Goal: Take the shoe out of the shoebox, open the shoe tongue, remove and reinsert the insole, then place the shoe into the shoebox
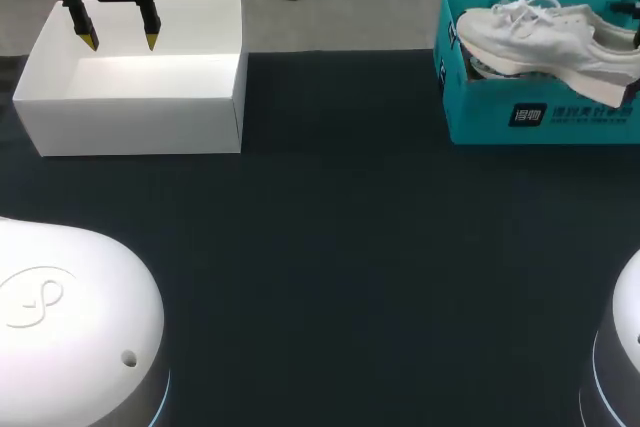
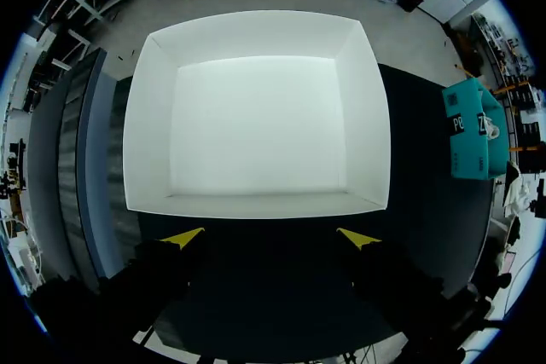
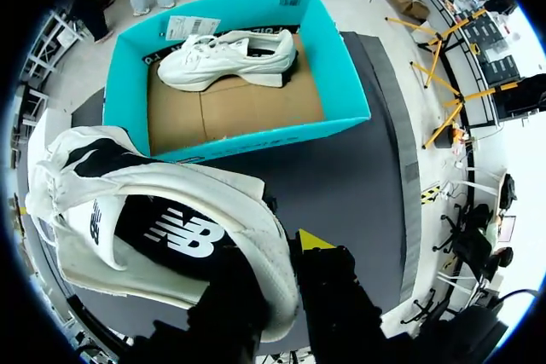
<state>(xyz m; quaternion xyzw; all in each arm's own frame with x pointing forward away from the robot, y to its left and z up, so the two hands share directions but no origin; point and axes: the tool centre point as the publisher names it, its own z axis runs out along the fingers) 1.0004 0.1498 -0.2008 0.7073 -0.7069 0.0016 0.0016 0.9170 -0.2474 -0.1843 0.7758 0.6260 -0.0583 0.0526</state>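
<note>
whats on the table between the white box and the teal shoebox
Nothing. In the head view, the dark table between the white box and the teal shoebox is bare.

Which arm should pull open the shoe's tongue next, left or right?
Probably left. The right jaws hold a white shoe by the teal shoebox, so they're busy. The left jaws hang open and empty near the white box.

Two white shoes — a boxed shoe, a held shoe — and two boxes (teal box, white box).
</note>
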